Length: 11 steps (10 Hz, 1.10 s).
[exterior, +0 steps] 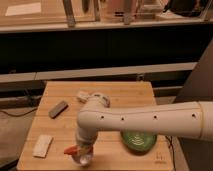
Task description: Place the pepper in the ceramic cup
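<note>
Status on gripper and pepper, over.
Gripper low, directly over cup. Pepper at gripper, jutting sideways above cup rim, not inside. Green dish apart, nothing blocking.

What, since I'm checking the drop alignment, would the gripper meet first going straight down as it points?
Probably the ceramic cup, seen just below the gripper near the wooden table's front edge; the pepper sticks out beside it. Depth is unclear.

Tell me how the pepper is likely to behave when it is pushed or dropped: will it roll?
The pepper, beside the gripper near the front edge of the table, looks tapered, so it would probably roll in a curve. It looks small, so likely light. The cup below the gripper looks narrow; the pepper may lean on its rim.
</note>
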Tool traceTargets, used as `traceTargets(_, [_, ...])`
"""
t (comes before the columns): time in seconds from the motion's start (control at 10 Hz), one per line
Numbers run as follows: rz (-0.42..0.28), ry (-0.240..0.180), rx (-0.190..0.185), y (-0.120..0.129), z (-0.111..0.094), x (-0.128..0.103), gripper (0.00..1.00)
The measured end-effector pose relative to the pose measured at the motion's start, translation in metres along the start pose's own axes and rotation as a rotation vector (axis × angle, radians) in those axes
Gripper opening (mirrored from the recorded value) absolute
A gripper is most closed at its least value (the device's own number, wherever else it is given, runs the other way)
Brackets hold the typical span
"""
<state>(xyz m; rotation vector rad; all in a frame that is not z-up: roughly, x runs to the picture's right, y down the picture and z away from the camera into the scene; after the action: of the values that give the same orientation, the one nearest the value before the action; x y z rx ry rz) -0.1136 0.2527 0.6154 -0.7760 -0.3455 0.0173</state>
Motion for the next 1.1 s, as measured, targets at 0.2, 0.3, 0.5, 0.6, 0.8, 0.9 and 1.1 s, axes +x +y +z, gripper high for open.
traceTargets(0.2, [0.004,-0.005,0.002,0.0033,-0.0006,-0.0041,0.0])
traceTargets(0.3, [0.006,-0.006,0.002,0.0044,-0.0008,-0.0057,0.0])
traceTargets(0.5, [0.01,-0.011,0.004,0.0037,-0.0023,-0.0075,0.0])
traceTargets(0.6, [0.014,-0.014,0.005,0.0026,-0.0034,-0.0076,0.0])
traceTargets(0.8, [0.013,-0.018,0.01,-0.0003,-0.0065,-0.0077,0.0])
traceTargets(0.9, [0.014,-0.019,0.012,-0.0015,-0.0076,-0.0072,0.0])
traceTargets(1.1, [0.017,-0.022,0.015,-0.0035,-0.0095,-0.0058,0.0])
